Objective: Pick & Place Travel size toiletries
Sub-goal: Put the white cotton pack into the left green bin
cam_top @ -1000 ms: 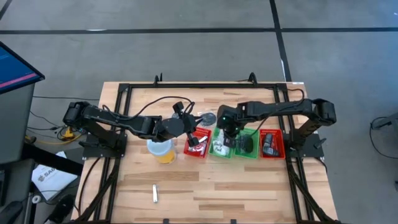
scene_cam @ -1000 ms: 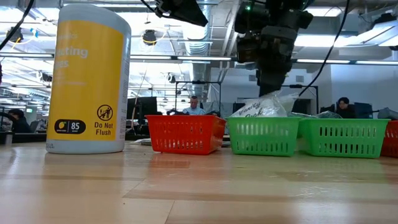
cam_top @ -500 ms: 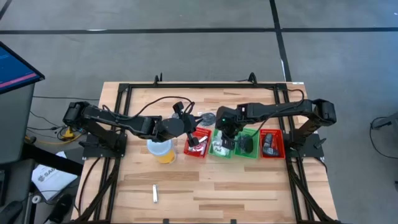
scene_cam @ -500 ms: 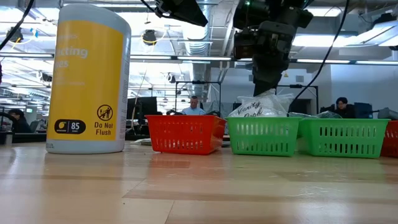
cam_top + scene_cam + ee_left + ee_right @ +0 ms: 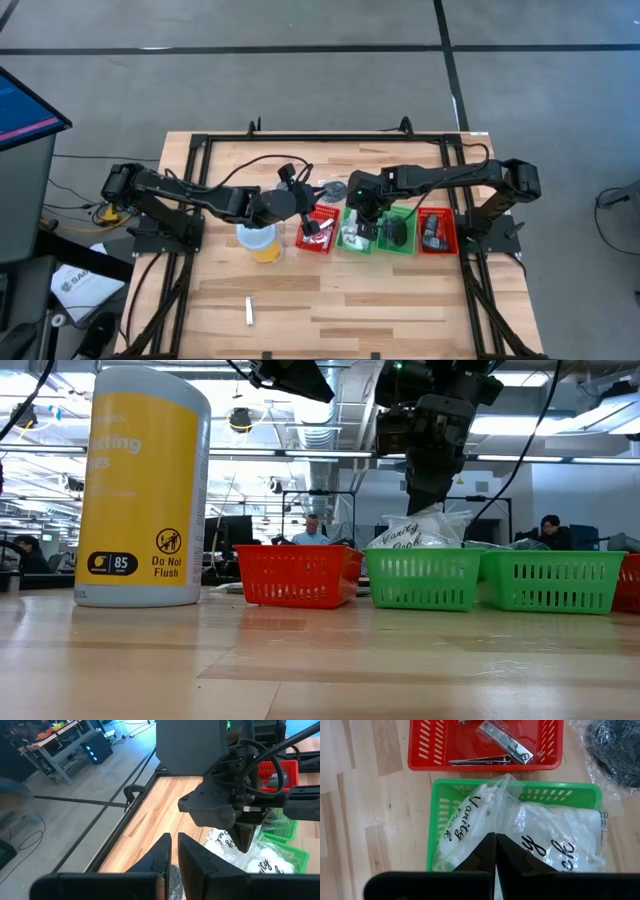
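Observation:
Two white lumpy packets [image 5: 560, 835] in clear printed bags fill a green bin [image 5: 437, 820]. My right gripper [image 5: 493, 840] stands over this bin, pointing down, shut on one bag; in the low view its fingers [image 5: 428, 495] end at the packet's top [image 5: 415, 532]. My left gripper [image 5: 173, 852] is shut and hovers by the far side of the red bin [image 5: 318, 240], touching nothing. A dark grey disc [image 5: 333, 190] lies flat on the table beyond the bins. A short silvery tube [image 5: 249, 311] lies near the table's near edge. My right gripper comes from above, pointing down, and has the clear plastic at the top of a white packet [image 5: 501, 805] between its shut fingertips. A ridge of plastic runs up to the tips. The packet's lumpy body rests in the green bin. The fingers hide the contact itself.
The red bin [image 5: 417, 750] next to the green one holds silvery metal pieces [image 5: 507, 742]. A second green bin [image 5: 398, 235] and another red bin [image 5: 437, 232] stand further right. A tall yellow cup with a white lid [image 5: 258, 240] stands left of the bins. Bare wood lies toward the near edge.
My right gripper has shifted slightly toward the table's left over the green bin, and the top of the white packet has leaned that way with it. My left arm has kept still.

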Robot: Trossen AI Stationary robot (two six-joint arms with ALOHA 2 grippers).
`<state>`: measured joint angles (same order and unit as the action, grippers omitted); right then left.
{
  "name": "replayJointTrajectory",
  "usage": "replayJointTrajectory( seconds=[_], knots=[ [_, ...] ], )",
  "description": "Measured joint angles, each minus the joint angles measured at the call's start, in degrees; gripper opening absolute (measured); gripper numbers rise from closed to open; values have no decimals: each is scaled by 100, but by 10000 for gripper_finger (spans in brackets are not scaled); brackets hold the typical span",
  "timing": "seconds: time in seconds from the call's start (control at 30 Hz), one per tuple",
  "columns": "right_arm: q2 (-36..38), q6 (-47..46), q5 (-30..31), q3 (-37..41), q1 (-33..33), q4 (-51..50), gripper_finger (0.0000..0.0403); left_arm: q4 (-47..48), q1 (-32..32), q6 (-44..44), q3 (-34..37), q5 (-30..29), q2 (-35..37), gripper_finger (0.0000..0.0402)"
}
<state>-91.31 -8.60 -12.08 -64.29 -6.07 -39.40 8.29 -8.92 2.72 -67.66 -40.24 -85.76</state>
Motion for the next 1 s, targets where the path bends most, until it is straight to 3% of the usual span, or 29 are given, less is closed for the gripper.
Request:
replayJointTrajectory(
  seconds=[0.67, 1.0],
  knots=[
    [39, 319, -4, -481, 33, -525, 4, 2, 1, 0, 0, -1, 0, 25],
    [39, 455, 0, -481, -24, -651, 101, 1, 2, 0, 0, 0, 0, 25]
  ],
)
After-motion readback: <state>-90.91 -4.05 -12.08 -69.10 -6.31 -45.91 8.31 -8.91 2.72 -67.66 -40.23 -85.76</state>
